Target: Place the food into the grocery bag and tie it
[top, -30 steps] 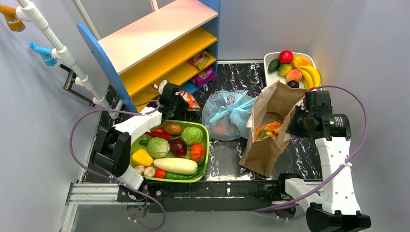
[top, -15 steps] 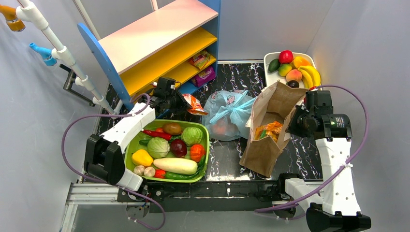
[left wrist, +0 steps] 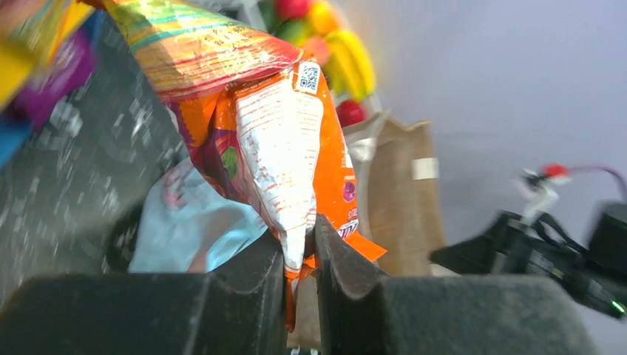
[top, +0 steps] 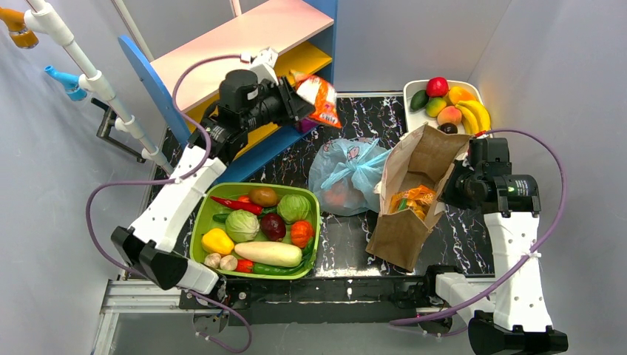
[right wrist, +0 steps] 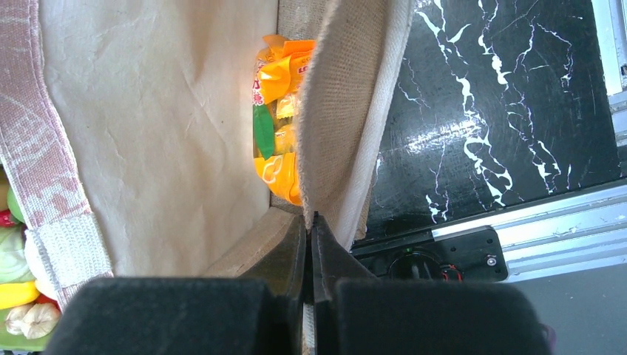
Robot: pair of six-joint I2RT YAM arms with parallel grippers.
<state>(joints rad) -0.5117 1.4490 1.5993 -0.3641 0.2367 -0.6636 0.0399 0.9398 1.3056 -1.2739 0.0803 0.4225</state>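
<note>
The grocery bag (top: 347, 177), light blue and crinkly, sits on the black table with its handles gathered on top, and something orange and round (top: 336, 197) shows through it. It is blurred in the left wrist view (left wrist: 185, 222). High above the shelf's front, my left gripper (top: 296, 96) (left wrist: 299, 238) is shut on the bottom seam of an orange snack packet (top: 319, 96) (left wrist: 281, 140). My right gripper (top: 452, 188) (right wrist: 309, 222) is shut on the rim of the brown paper bag (top: 414, 200) (right wrist: 148, 133), which holds another orange packet (right wrist: 277, 111).
A green basket (top: 316, 214) of vegetables lies near the left arm's base. The blue, pink and yellow shelf (top: 244, 52) stands at the back left. A white tray (top: 409, 92) of fruit sits at the back right, a white pipe rack (top: 89, 74) far left.
My left arm has lifted the snack packet from the table by the shelf's foot, up and to the right. The right arm and both bags have stayed put.
</note>
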